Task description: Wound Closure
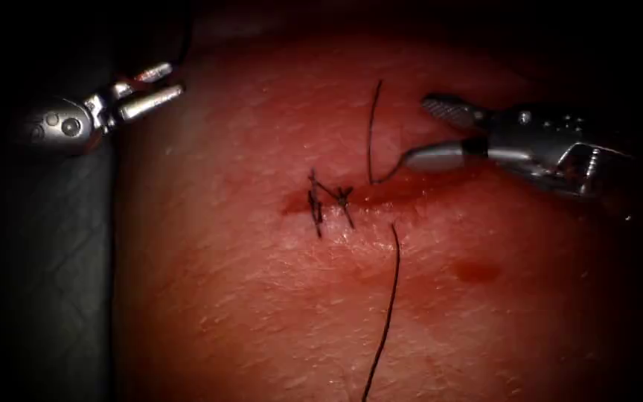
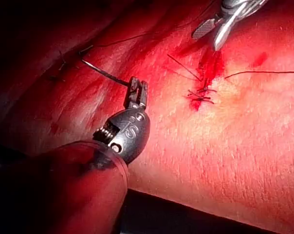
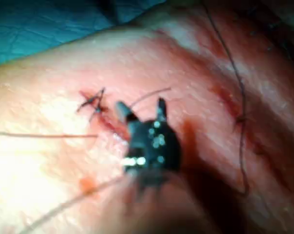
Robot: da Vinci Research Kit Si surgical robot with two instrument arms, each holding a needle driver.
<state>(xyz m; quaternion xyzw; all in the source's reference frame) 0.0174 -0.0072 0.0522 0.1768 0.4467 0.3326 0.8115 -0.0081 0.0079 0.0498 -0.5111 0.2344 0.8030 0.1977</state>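
Note:
My left tool (image 1: 176, 80) hovers off the tissue's left edge, far from the cut (image 1: 411, 186). In the left wrist view its jaws (image 2: 138, 83) are shut on one end of the dark curved needle (image 2: 103, 72), which is out of the tissue. My right tool (image 1: 414, 130) stands open at the cut's right part, holding nothing. A loose thread (image 1: 371, 126) rises above the cut and curls up to that tool's lower jaw. In the right wrist view the thread (image 3: 152, 94) passes between the open jaws (image 3: 139, 103). Tied stitches (image 1: 329, 199) cross the cut's left end.
A second thread (image 1: 390, 298) trails from below the cut to the bottom edge. A spot of red fluid (image 1: 476, 270) lies lower right of the cut. Dark padding (image 1: 39, 260) borders the tissue on the left. A blue drape (image 3: 49, 24) lies beyond the tissue.

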